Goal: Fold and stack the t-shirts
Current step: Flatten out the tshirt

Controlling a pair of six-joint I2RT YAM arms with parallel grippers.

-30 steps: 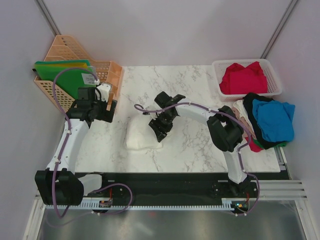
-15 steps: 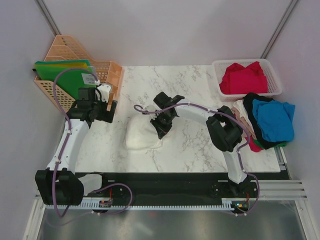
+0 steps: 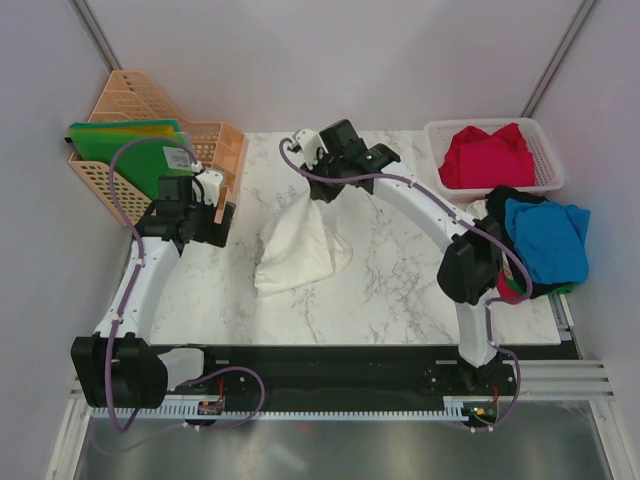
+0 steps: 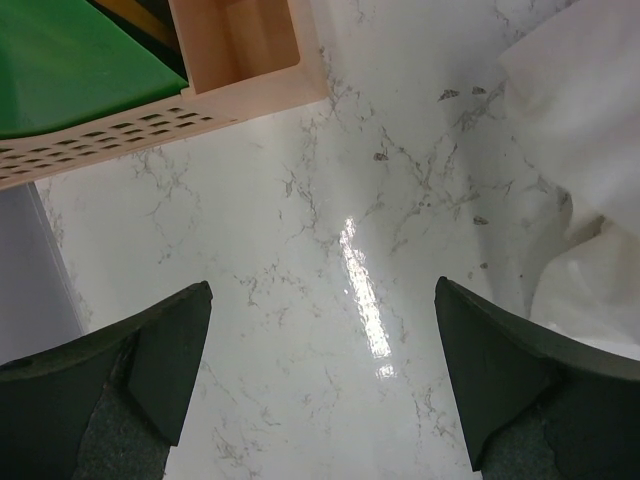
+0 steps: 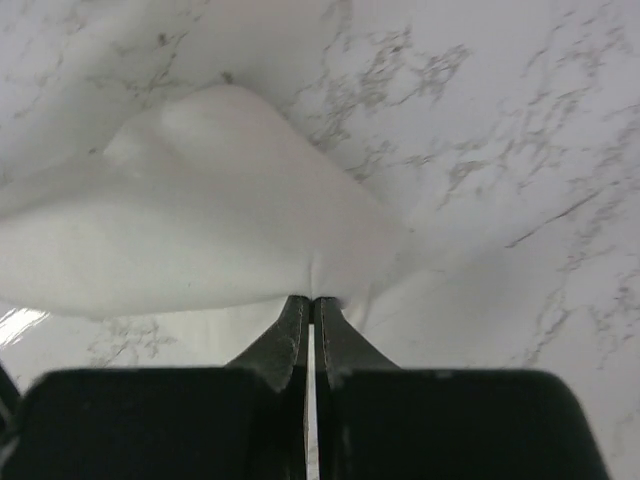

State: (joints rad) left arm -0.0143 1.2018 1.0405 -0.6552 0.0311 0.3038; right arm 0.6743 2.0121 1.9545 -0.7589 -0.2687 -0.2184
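Right gripper (image 5: 310,305) clenched on the peak of the large white cloth t-shirt (image 3: 300,250) above the marble worktop (image 3: 400,280); left gripper (image 4: 320,290) gapes empty. A quick swing and release should spread it.

Left arm (image 3: 138,285) and right arm (image 3: 425,205): white links, black joints, black bases. Purple cables (image 3: 111,172) loop along each. Fingers (image 4: 165,345) matte black, wedge-shaped.

l end effector (image 4: 320,385) wide apart over marble; white t-shirt (image 4: 585,150) rt.
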